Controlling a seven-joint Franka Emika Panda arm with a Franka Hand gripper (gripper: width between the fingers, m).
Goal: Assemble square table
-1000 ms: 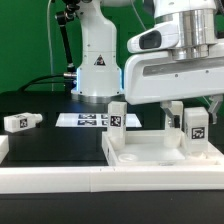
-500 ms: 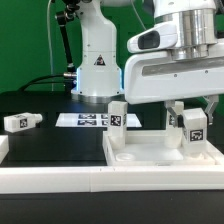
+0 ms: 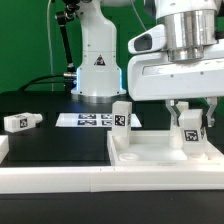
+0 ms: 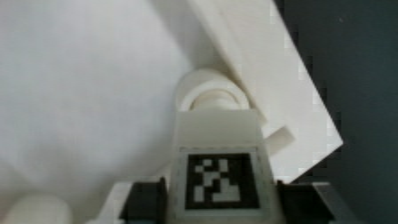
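1. Exterior view: the gripper (image 3: 190,116) hangs from above with its fingers (image 3: 177,110) closed on the two sides of the held leg (image 3: 191,131), which stands upright between them, tag facing the camera. The pinch sits on the leg's upper part, probably so its lower end is free to meet the slab
2. Directly below the fingers the tabletop slab (image 3: 160,156) lies flat on the black table (image 3: 50,140). The held leg's lower end is at the slab's near right corner, but whether it touches cannot be told from here
3. A second leg (image 3: 121,115) stands upright on the slab, well apart from the fingers toward the exterior view's left. A loose leg (image 3: 20,121) lies much farther that way, past the marker board (image 3: 85,120). The slab sits against the white rail (image 3: 60,182), which likely braces it
4. Wrist view: the dark fingers (image 4: 146,203) flank the held leg (image 4: 222,165), its tag square between them, so the grip looks centred. Ahead of the fingertips the leg points at the tabletop slab (image 4: 89,100) near its edge. The rounded shape beyond it may be the leg's tip or a corner socket; I cannot tell which
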